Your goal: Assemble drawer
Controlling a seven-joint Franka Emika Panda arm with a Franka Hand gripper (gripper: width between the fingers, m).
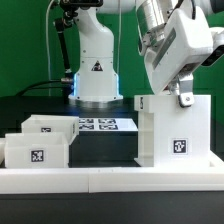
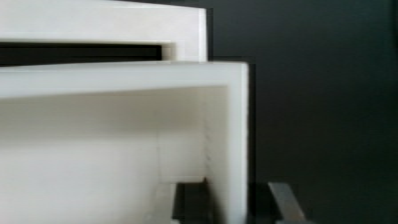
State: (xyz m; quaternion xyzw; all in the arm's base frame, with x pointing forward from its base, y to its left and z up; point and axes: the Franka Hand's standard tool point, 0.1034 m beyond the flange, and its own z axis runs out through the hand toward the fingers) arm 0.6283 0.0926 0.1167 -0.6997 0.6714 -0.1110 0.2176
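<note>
While upright in the claw (image 1: 183, 98), plain white drawer case (image 1: 176, 124), square-tagged.

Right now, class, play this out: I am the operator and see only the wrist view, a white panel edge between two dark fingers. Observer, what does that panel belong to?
Observer: A tall white rectangular box, standing upright at the exterior view's right.
Operator: Any other parts?
Observer: Two smaller white boxes at the exterior view's left.
Operator: What lies between them and the tall one?
Observer: The marker board, flat on the dark table.
</note>
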